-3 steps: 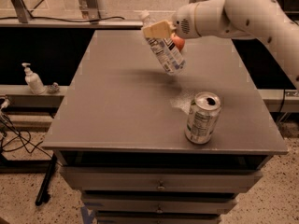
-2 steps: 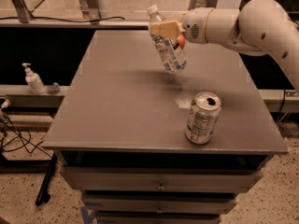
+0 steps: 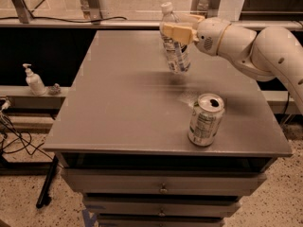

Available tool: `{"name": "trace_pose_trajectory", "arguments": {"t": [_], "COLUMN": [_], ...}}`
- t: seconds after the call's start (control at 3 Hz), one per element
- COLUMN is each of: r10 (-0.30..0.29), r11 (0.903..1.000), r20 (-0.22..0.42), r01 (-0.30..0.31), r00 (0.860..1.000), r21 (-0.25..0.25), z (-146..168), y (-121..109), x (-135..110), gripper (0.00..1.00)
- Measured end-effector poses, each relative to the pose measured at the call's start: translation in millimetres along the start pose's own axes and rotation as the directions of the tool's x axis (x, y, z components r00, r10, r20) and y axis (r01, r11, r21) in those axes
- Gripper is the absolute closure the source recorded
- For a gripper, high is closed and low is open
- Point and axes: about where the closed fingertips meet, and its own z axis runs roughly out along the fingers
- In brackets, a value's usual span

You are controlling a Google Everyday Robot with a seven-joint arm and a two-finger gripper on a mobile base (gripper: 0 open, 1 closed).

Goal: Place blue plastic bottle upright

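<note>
One blue plastic bottle (image 3: 175, 56) hangs in the grasp of the robot's gripper (image 3: 181, 27) in the single camera view. It is over the far half of the grey tabletop (image 3: 118, 108), a little right of centre and nearer the far edge than the near one. The tan fingers (image 3: 174, 32) are clamped across the bottle's upper body, just below its shoulder. The bottle is almost upright, its white cap (image 3: 166, 7) uppermost and leaning slightly toward the far-left corner, its printed label toward the camera. A soft shadow lies on the table directly below the base; whether the base touches the surface cannot be told. The white arm (image 3: 265, 51) reaches in from above the right edge. A silver can (image 3: 206, 120) stands upright near the near-right corner, well apart from the bottle, its opened top showing. Drawers (image 3: 161, 188) sit beneath the near edge. Beyond the left edge, on a lower ledge, stands a white pump dispenser (image 3: 34, 81).
</note>
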Motion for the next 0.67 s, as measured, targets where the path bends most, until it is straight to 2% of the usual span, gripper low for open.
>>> {"name": "trace_pose_trajectory", "arguments": {"t": [0.67], "r10": [0.028], "r11": [0.9991], "r20": [0.149], "r01": [-0.032], "r00": [0.988], "r21": [0.026], "z": [-23.3], "y": [-3.8], "x": [10.3], "gripper": [1.0]}}
